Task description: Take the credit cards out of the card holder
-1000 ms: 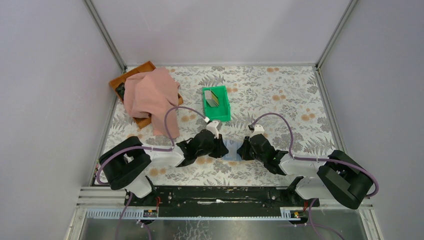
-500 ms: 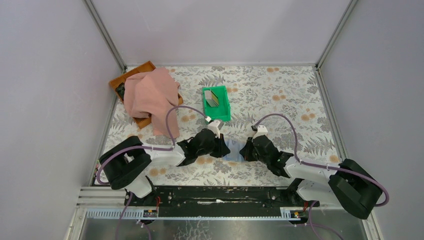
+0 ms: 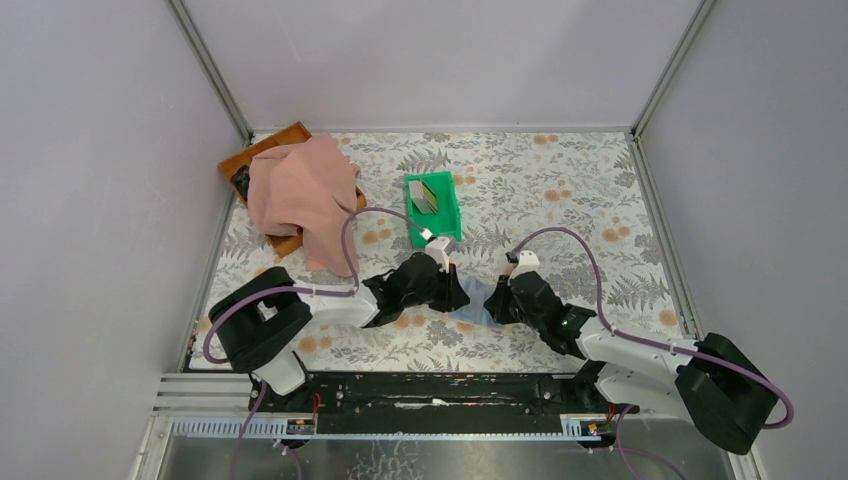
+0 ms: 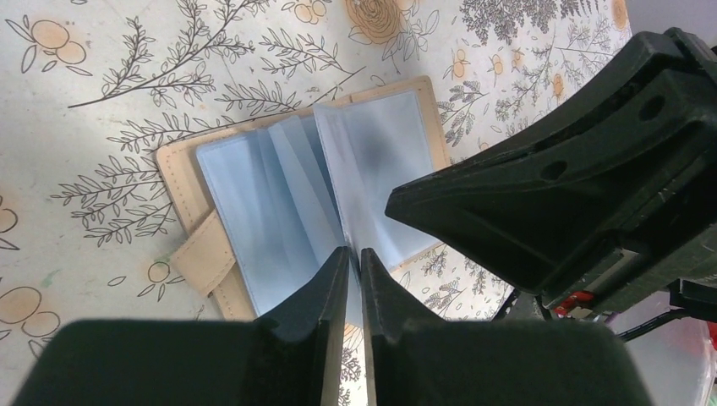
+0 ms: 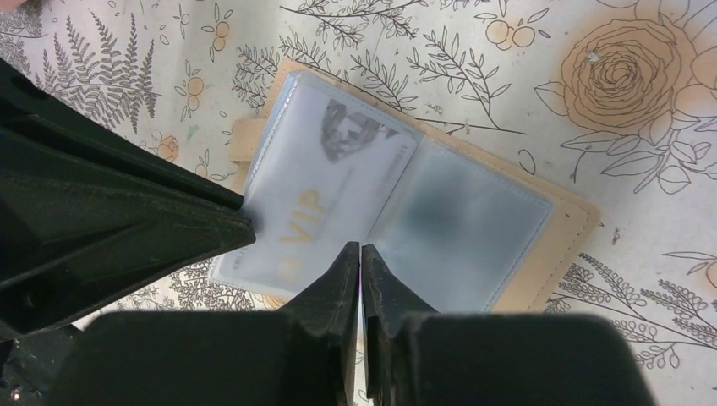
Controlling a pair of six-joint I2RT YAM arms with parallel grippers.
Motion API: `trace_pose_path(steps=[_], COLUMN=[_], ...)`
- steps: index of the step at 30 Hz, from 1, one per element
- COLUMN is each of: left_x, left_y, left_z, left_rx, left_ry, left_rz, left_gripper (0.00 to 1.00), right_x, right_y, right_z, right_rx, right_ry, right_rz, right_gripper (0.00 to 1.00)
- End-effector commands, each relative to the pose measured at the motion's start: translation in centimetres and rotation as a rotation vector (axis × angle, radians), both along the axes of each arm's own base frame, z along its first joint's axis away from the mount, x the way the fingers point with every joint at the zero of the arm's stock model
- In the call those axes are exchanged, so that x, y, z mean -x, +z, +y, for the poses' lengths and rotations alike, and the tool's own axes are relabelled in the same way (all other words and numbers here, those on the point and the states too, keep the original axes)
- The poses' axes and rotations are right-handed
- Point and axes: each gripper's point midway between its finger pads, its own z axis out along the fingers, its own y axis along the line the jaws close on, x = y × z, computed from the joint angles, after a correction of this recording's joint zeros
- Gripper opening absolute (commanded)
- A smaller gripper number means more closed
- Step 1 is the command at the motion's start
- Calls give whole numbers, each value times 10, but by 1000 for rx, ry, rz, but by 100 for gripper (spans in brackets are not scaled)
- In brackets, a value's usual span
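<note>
Left gripper [image 4: 351,258] pinches a sleeve of the card holder [image 4: 254,194], fanning it open — right gripper [image 5: 361,254], nearly closed and seemingly empty, meets the fold.

right tool [image 5: 361,254], jaws close together, at open card holder [image 5: 473,220] with vip card [image 5: 313,199].

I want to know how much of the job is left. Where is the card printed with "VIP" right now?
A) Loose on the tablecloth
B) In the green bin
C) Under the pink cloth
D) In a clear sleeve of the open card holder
D: the right wrist view shows the VIP card lying behind a clear sleeve on one page of the card holder, which is spread open.
</note>
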Motion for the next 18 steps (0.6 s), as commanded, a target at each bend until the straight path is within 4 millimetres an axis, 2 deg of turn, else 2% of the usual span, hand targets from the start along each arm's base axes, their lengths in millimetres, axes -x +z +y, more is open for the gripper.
trace_pose_path(steps=[1, 10, 12, 14, 18], left_x=[-1, -1, 0, 1, 2], left_y=[11, 17, 18, 20, 19], left_z=[-15, -20, -21, -23, -25], left_rx=[49, 61, 62, 67, 60], left_ry=[-20, -36, -38, -43, -47], left_rz=[-13, -14, -13, -11, -9], left_gripper=[16, 15, 15, 15, 15], right_x=[-6, -15, -17, -19, -20], right_y=[15, 26, 26, 25, 14], right_z=[-2, -10, -14, -22, -43], right_rx=[5, 26, 29, 45, 123], right_ry=[0, -58, -90, -140, -241], right_rz=[-52, -81, -83, -82, -47], right_gripper=[12, 44, 47, 46, 30])
